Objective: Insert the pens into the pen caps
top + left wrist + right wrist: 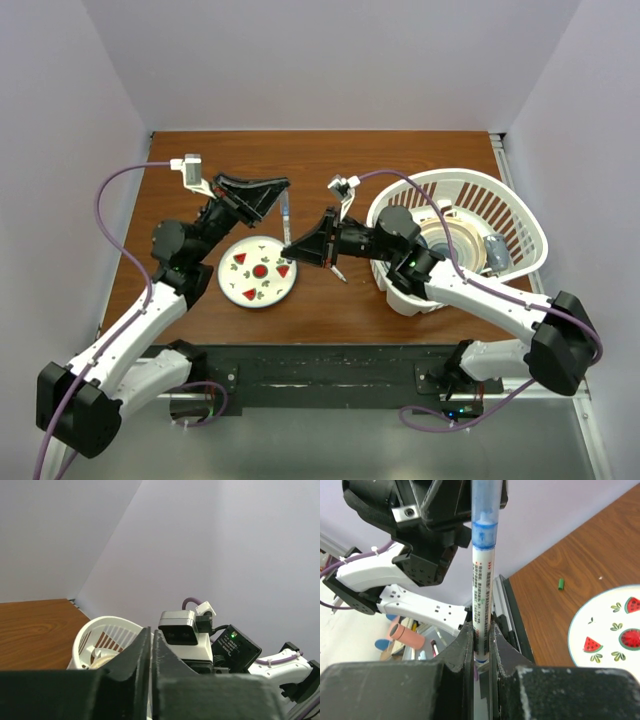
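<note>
My right gripper [291,247] is shut on a white pen [481,587] with printed text, holding it above the table. The pen's far end sits in a translucent blue cap [483,502]. My left gripper [284,189] is shut on nothing, close to that cap. In the top view the pen [285,222] spans the short gap between the two grippers. In the left wrist view my black fingers [135,665] stand pressed almost together, with only a pale sliver between them. A green cap [560,584] lies on the wooden table. The other pens and caps are not clearly visible.
A round white plate with red watermelon marks [224,276] lies just below the grippers and also shows in the right wrist view [600,630]. A white slatted basket [520,212] holding round items stands at the right. A short pale stick end [339,273] pokes out under my right gripper.
</note>
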`<action>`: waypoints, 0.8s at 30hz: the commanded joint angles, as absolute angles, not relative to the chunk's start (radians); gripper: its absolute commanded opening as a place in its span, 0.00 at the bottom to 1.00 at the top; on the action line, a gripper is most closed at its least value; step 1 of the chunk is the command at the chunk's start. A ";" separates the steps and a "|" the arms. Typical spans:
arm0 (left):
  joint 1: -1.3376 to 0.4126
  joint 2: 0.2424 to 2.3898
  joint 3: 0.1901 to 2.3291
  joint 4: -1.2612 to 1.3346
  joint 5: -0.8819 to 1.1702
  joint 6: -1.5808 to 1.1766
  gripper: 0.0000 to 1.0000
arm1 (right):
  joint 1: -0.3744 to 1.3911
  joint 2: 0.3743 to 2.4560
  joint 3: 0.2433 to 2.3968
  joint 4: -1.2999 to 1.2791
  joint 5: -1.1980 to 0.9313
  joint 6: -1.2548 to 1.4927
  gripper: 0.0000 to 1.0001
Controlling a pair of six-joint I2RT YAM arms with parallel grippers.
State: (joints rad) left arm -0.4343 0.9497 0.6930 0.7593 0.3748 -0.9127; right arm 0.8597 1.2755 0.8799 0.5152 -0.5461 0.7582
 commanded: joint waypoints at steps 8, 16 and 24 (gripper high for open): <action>-0.436 0.891 0.659 0.675 0.417 -0.837 0.05 | 0.850 1.267 0.956 0.364 -0.523 0.634 0.00; -0.434 0.831 0.808 0.353 0.189 -0.598 0.64 | 0.850 1.266 0.910 0.200 -0.459 0.526 0.00; -0.434 0.761 0.845 0.135 -0.058 -0.384 0.76 | 0.854 1.333 0.882 0.042 -0.289 0.488 0.00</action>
State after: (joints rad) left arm -0.4332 0.8085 0.8158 0.2665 0.1291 -0.5446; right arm 0.8516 1.2987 0.8951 0.1337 -0.4026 0.5293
